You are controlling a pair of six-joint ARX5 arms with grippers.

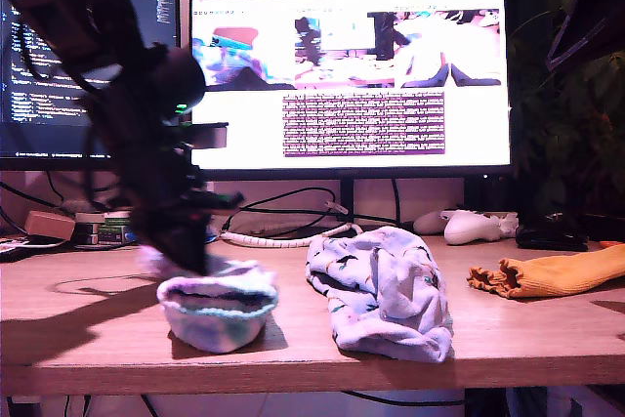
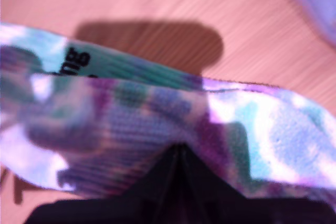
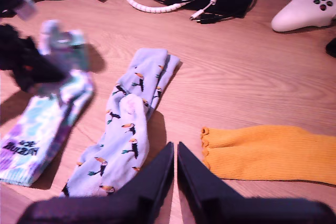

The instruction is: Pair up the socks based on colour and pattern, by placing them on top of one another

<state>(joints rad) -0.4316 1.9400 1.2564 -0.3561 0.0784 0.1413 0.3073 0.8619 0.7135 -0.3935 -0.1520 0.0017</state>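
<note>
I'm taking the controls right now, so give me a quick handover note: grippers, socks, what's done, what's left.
My first gripper is shut on the tie-dye sock, over a matching one at the exterior view's left.
My second gripper hangs nearly shut, empty, above the table.
Toucan socks lie overlapped mid-table; the orange sock lies at the exterior view's right.
Left: settle the tie-dye pair.

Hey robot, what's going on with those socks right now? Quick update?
First end effector shut on tie-dye sock. Second end effector shut, empty, above desk. Lavender socks piled; orange sock apart. Nothing blocking.
</note>
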